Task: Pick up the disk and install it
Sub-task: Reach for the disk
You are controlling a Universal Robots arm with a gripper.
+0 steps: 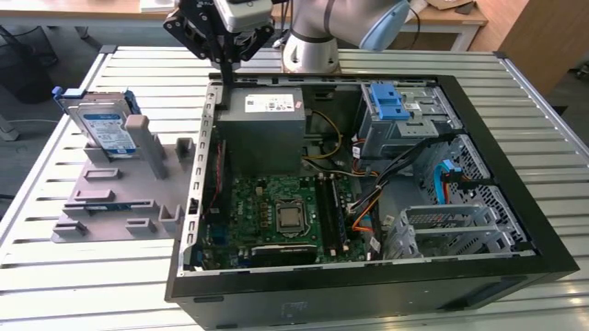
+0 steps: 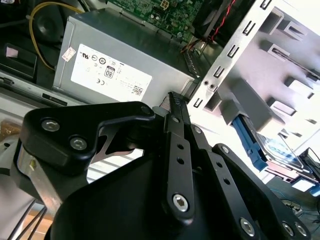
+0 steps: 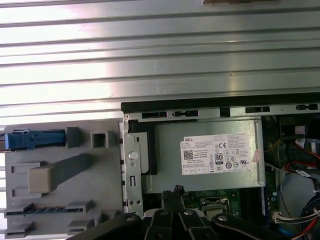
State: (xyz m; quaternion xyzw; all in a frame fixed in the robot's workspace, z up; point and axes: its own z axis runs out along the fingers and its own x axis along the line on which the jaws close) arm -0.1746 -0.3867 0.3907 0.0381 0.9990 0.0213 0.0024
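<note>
Inspection found the black metal computer case (image 1: 368, 296) lying open-sided on the slatted metal counter (image 1: 83, 289). The black two-finger gripper (image 1: 226, 72) hung over the case's corner, directly above the grey boxy power supply (image 1: 262, 134) with its white sticker. In both wrist views the gripper (image 3: 172, 192) had its fingers drawn together and held nothing. The silver rectangular disk (image 1: 106, 127) – white-and-blue label, blue plastic frame – stood on edge outside the case, on the exterior view's left of it. It was seated in a grey plastic fixture (image 1: 120, 207) that lay just beside the case wall, and it stood well apart from the gripper. Inside the case, a green motherboard (image 1: 276, 200) lay next to the power supply.
</note>
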